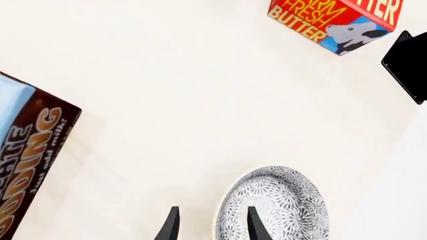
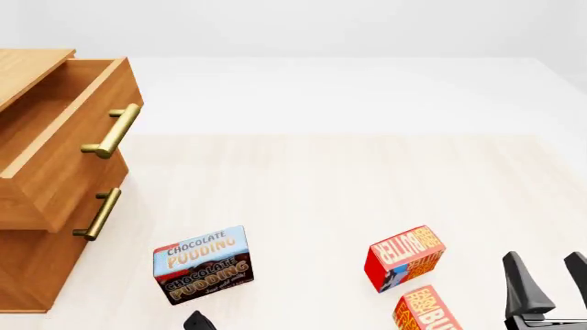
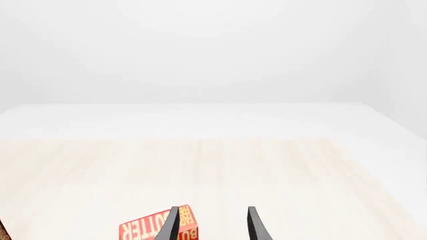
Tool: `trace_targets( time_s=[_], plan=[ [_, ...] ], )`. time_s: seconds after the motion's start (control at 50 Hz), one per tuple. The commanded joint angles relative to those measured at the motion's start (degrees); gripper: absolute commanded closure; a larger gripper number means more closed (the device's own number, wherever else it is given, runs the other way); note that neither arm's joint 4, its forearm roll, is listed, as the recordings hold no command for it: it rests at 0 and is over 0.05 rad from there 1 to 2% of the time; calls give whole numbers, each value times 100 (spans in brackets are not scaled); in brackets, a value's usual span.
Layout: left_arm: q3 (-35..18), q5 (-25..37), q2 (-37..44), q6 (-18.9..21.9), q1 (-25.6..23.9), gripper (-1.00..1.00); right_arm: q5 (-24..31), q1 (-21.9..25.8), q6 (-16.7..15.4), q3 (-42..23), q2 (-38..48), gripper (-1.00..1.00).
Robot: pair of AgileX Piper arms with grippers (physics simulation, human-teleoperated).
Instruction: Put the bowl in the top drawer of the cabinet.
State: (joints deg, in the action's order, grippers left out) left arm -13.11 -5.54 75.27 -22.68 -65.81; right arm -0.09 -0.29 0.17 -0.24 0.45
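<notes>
The bowl [image 1: 280,202], white with a grey lattice pattern, shows only in the left wrist view. My left gripper [image 1: 212,227] is open at the bowl's edge. One of its fingers [image 1: 254,224] crosses in front of the bowl and the other stands beside it, over bare table. The front view does not show the bowl. The cabinet [image 2: 27,275] stands at the far left with its top drawer [image 2: 64,144] pulled out. My right gripper [image 2: 548,278] is open at the front right with nothing in it, far from the bowl.
A chocolate pudding box [image 2: 202,265] stands in front of the cabinet. Two red butter boxes [image 2: 403,256] [image 2: 427,311] stand to the left of the right gripper. The lower drawer's handle [image 2: 99,213] lies flush under the open drawer. A black arm part [image 1: 408,65] sits beyond the bowl.
</notes>
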Motion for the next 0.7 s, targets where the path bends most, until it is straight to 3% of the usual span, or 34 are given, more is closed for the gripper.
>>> trace_targets(
  time_s=[0.02,0.08,0.1,0.4,0.7],
  plan=[
    [44,-165,111,-60,-44,-100,0,-3,-4,1,17,-100],
    [14,-65,21,-62,-36,-100,-2,2,-9,1,24,-100],
    [4,-49,4,-42,-3,100,-3,5,-9,1,28,-100],
    [-96,202,-195,164,271,100,-1,22,-11,0,6,-100],
    [-640,1313,-908,440,529,100,-5,57,-9,0,-4,-100]
  ],
)
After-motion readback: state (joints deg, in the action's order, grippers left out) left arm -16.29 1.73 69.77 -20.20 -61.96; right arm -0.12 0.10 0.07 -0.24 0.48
